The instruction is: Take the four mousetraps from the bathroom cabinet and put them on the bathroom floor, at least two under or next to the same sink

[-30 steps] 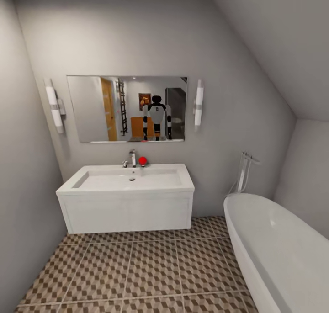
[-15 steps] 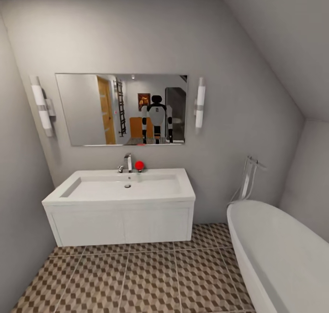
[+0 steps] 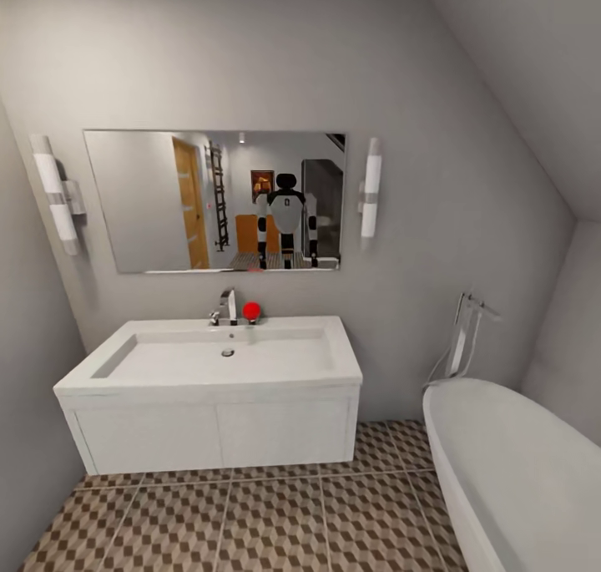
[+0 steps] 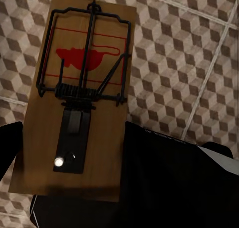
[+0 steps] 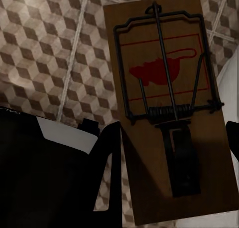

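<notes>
In the left wrist view my left gripper [image 4: 72, 155] is shut on a tan wooden mousetrap [image 4: 82, 88] with a red mouse print and a dark wire bar, held above the cube-patterned bathroom floor [image 4: 184, 53]. In the right wrist view my right gripper [image 5: 172, 148] is shut on a second mousetrap [image 5: 167, 78] over the same tiles [image 5: 45, 53]. The white wall-hung sink [image 3: 213, 397] with its chrome tap [image 3: 227, 305] stands ahead in the head view, with the bathroom floor [image 3: 275, 522] below it. The mirror reflects an orange-brown cabinet [image 3: 249, 232] behind me.
A white oval bathtub [image 3: 517, 472] fills the right side, with a chrome filler [image 3: 467, 338] at its head. A mirror [image 3: 215, 201] hangs above the sink between two wall lights. A small red object [image 3: 251, 310] sits by the tap. Grey walls close in at the left and behind.
The head view has moved closer to the sink, which now looks larger and sits lower and further left in the picture. Less floor shows.
</notes>
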